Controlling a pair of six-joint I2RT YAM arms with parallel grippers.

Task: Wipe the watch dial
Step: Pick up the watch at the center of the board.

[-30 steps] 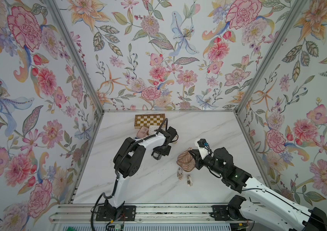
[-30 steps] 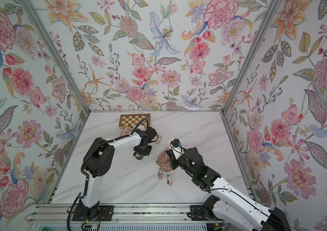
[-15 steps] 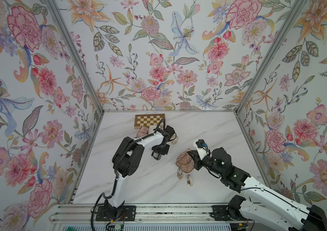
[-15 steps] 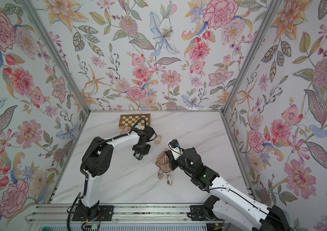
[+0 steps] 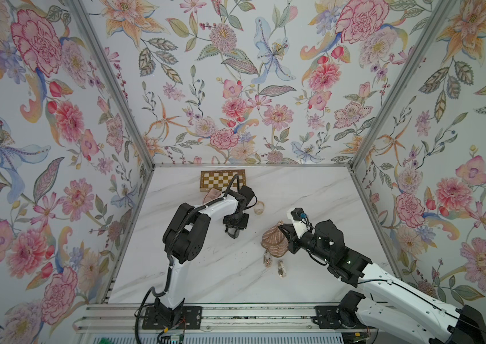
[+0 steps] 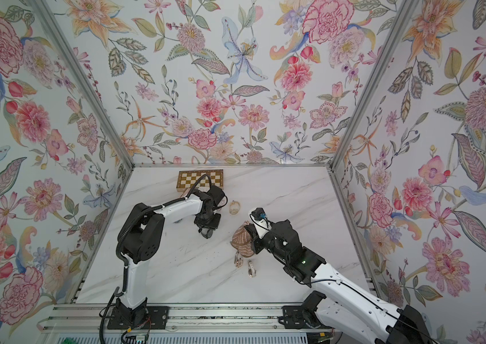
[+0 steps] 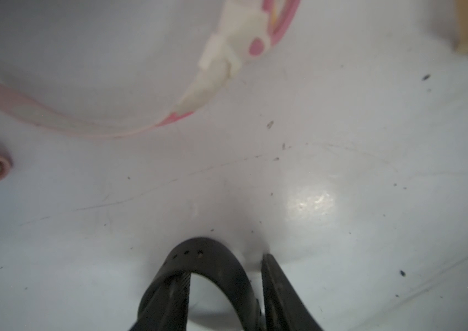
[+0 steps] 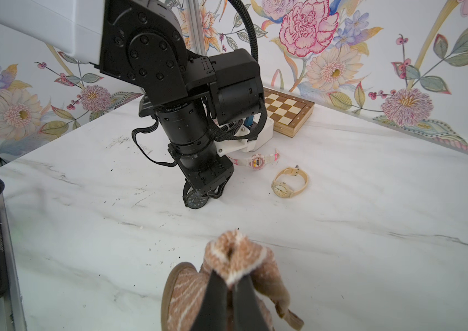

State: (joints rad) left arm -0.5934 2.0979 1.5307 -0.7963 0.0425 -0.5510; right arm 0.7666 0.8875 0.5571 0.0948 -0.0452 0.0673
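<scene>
Black rubber and a dark dial: the black watch (image 8: 197,200) stands on its edge on the marble table (image 5: 206,283), its dial turned toward the right arm's camera, directly under the left gripper (image 8: 204,192). In the left wrist view one of that gripper's fingers (image 7: 179,292) sits inside the strap loop and the other outside it. The jaws are apart, with bare table showing between the inner finger and the strap, so nothing is pinched. The right gripper (image 8: 228,282) is clamped tight on a bunched brown striped cloth (image 8: 238,252), held near the middle of the table and well apart from the black watch. Past the left gripper lie a tan watch (image 8: 287,183) and a pink-and-white watch (image 8: 257,163), near a chessboard (image 5: 222,180) at the back wall. Two small metallic pieces (image 5: 267,260) lie just beside the cloth — too small to identify.
</scene>
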